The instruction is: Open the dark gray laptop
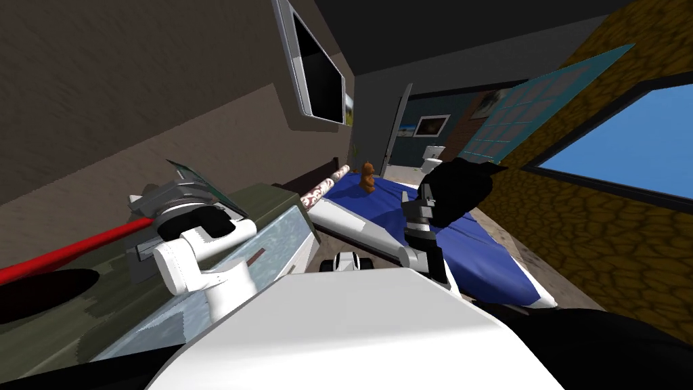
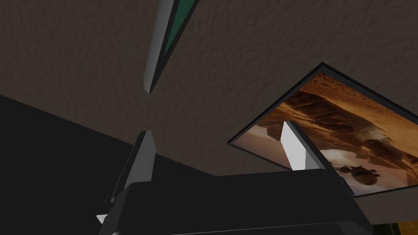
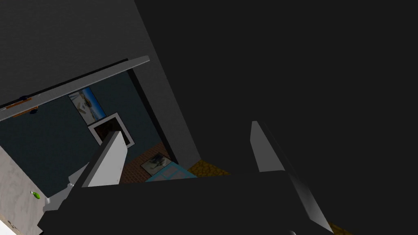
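Laptop lid (image 2: pixel 159 45), possibly, as thin grey-green edge beyond spread left pincer (image 2: pixel 217 130); right pincer (image 3: pixel 186 127) spread too.

laptop (image 1: pixel 193 177), upper left of centre, its base being hidden behind the left arm (image 1: pixel 196 254) | red rod (image 1: pixel 68 252) being cut off by the frame's left edge | brown figure (image 1: pixel 367 177) on bed (image 1: pixel 474 261), centre, being too small to identify

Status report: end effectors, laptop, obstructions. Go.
Left end effector open, right end effector open. Laptop lid partly raised, just ahead of left, not gripped. Red rod beside left arm.
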Robot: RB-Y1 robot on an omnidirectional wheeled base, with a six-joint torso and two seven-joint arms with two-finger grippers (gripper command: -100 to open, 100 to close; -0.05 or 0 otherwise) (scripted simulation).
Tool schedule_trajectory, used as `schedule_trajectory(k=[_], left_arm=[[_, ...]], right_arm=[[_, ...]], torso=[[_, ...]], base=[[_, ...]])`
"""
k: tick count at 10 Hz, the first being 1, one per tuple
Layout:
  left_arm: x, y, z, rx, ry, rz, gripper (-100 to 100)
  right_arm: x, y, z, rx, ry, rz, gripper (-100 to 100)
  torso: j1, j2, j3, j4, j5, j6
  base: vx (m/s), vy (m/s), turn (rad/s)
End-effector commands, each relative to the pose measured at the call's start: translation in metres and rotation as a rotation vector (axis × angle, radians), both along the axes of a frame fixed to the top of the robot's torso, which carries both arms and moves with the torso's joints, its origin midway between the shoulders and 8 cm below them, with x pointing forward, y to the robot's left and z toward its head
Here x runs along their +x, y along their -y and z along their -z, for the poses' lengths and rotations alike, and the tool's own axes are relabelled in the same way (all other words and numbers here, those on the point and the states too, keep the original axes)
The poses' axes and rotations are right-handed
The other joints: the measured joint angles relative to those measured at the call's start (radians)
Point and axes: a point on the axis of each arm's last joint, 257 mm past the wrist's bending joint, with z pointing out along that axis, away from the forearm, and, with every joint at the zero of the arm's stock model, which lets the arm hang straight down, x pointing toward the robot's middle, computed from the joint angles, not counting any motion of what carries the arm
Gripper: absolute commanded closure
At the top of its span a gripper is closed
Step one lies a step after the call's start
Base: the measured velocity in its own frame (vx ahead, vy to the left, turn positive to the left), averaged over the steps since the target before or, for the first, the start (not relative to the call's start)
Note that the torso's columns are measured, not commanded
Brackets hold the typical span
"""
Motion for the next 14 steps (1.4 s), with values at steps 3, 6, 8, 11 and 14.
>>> schedule_trajectory(k=[3, 6, 8, 11, 14], left_arm=[[-0.032, -0.026, 0.001, -0.057, -0.012, -0.152, -100], [-0.062, -0.043, 0.001, -0.096, -0.012, -0.274, -100], [-0.077, -0.051, 0.002, -0.124, -0.011, -0.333, -100], [-0.093, -0.059, 0.009, -0.169, -0.014, -0.397, -100], [-0.12, -0.067, 0.012, -0.221, -0.007, -0.493, -100]], right_arm=[[0.0, 0.0, 0.0, 0.0, 0.0, 0.0, 0], [0.0, 0.0, 0.0, 0.0, 0.0, 0.0, 0], [0.0, 0.0, 0.0, 0.0, 0.0, 0.0, 0], [0.0, 0.0, 0.0, 0.0, 0.0, 0.0, 0], [0.0, 0.0, 0.0, 0.0, 0.0, 0.0, 0]], torso=[[-0.001, -0.001, -0.001, 0.0, 0.0, 0.001], [0.0, -0.001, 0.0, 0.0, 0.0, 0.0], [0.0, 0.0, 0.0, 0.0, 0.0, 0.0], [0.001, -0.002, -0.001, -0.001, 0.001, 0.001], [0.0, -0.001, 0.0, 0.0, 0.0, 0.0]], base=[[0.027, 0.002, -0.17], [0.029, 0.007, -0.175], [0.026, 0.003, -0.151], [0.024, 0.003, -0.124], [0.022, 0.01, -0.14]])
